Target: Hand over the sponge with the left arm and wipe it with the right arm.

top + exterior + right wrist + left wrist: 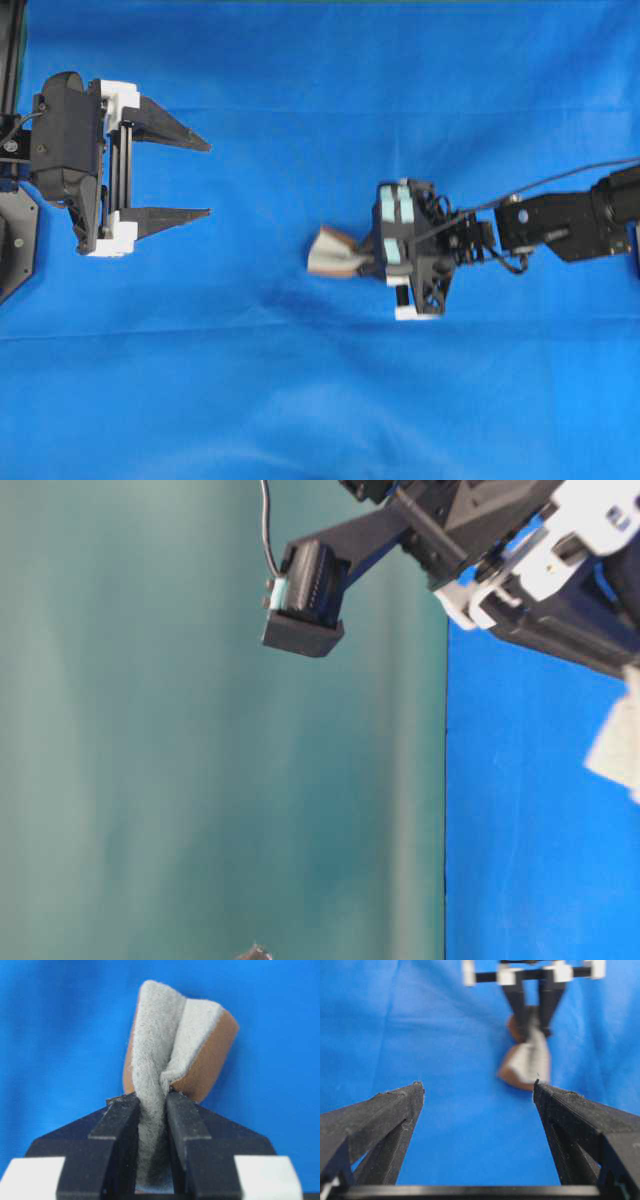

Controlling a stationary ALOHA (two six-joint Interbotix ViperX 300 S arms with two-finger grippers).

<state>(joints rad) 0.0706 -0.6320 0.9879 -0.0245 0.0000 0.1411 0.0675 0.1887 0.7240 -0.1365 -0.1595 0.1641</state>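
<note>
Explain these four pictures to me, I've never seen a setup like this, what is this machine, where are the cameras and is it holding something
These are two robot arms working over a blue cloth. One picture looks down from above, one looks sideways from table height, and each arm carries a camera at its wrist looking along its fingers. The left gripper is on the left of the overhead picture, with its two black fingers spread wide and nothing between them. The right gripper, with pale green patches, is pinching a small sponge, grey on one face and orange-brown on the other. Its wrist camera shows the sponge folded and squeezed between the jaws. Nothing else shows on the cloth.
</note>
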